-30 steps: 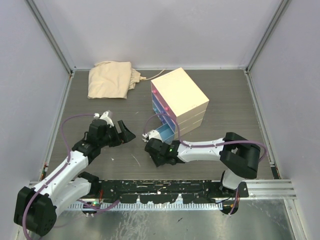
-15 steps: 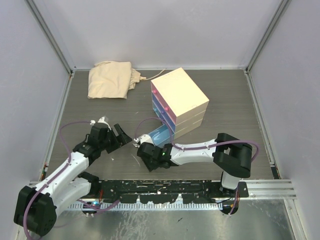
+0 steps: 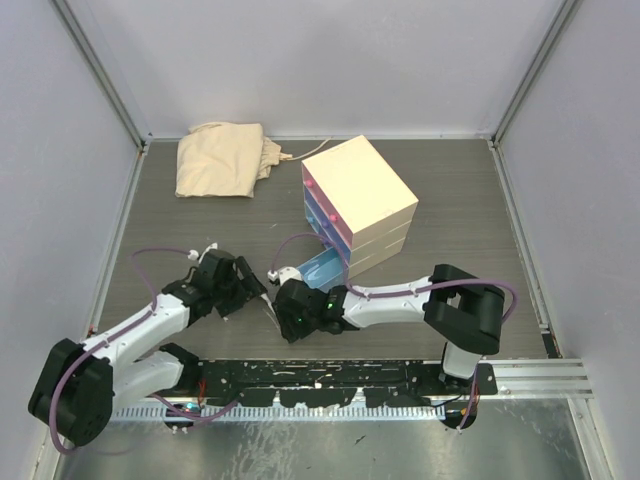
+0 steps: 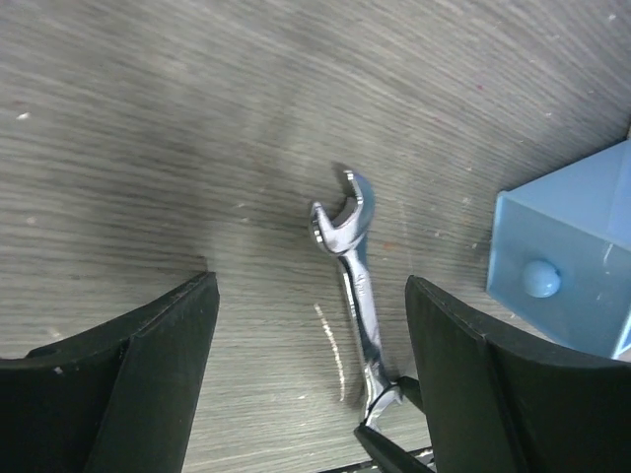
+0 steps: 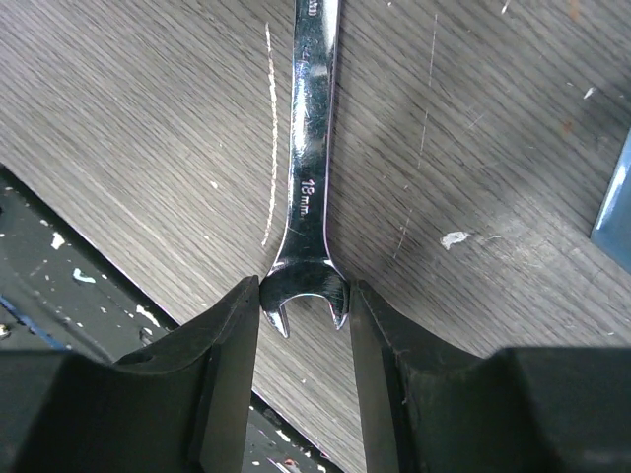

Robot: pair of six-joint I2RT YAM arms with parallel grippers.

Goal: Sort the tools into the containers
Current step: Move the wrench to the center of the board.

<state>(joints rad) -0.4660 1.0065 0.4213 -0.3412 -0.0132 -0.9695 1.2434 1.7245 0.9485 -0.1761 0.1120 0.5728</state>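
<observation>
Cream chest (image 3: 360, 185) sat mid-bench, pink drawer (image 3: 312, 190) and blue drawer (image 3: 325, 222) shut, light-blue drawer (image 3: 322, 268) at the bottom pulled out toward the near-left. Couldn't tell from the top view what was inside it.

Left wrist view showed what the top view barely did: a silver spanner (image 4: 355, 286) flat on the bench (image 3: 450, 200), open end pointing away, just left of the light-blue drawer's front and its knob (image 4: 540, 278), not touching. Left claw (image 4: 311, 384) was spread wide above it, gripping nothing. Right wrist view gave the other end: right claw (image 5: 306, 296) narrow, fingers (image 5: 222, 374) pressed vs both sides of the spanner's near open end, with the drawer's corner at the right edge.

In the top view, L to R: cloth bag (image 3: 220, 158) at the far-left corner, both claws close together near the front rail, bare bench left of the left arm and right of the chest
</observation>
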